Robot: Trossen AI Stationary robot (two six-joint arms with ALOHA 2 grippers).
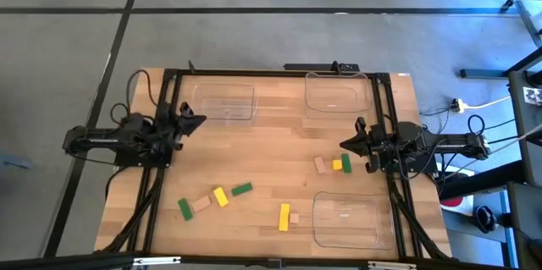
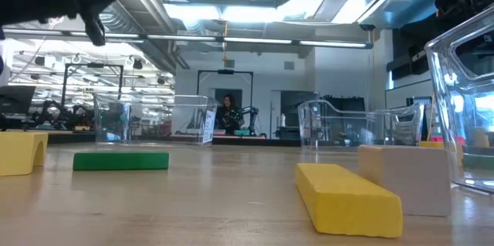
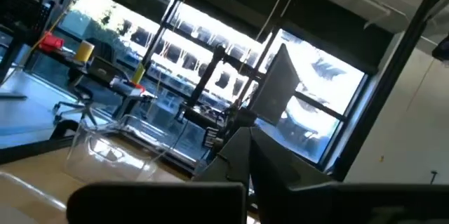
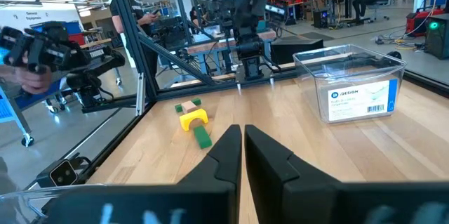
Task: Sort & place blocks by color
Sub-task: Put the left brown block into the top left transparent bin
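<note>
High view: both claws pinched together and empty, left claw (image 1: pixel 200 120), right claw (image 1: pixel 345 144) near blocks (image 1: pixel 332 165).

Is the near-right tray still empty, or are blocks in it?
Empty: the high view shows nothing inside the near-right tray; the yellow block lies outside on the table.

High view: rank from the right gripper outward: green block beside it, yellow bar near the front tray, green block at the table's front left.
From the right gripper, which hangs shut over the table's right side:
1. Green block, right beside the gripper, next to a yellow block.
2. Yellow bar, toward the front, left of the front tray.
3. Front-left green block, far across the table.
</note>
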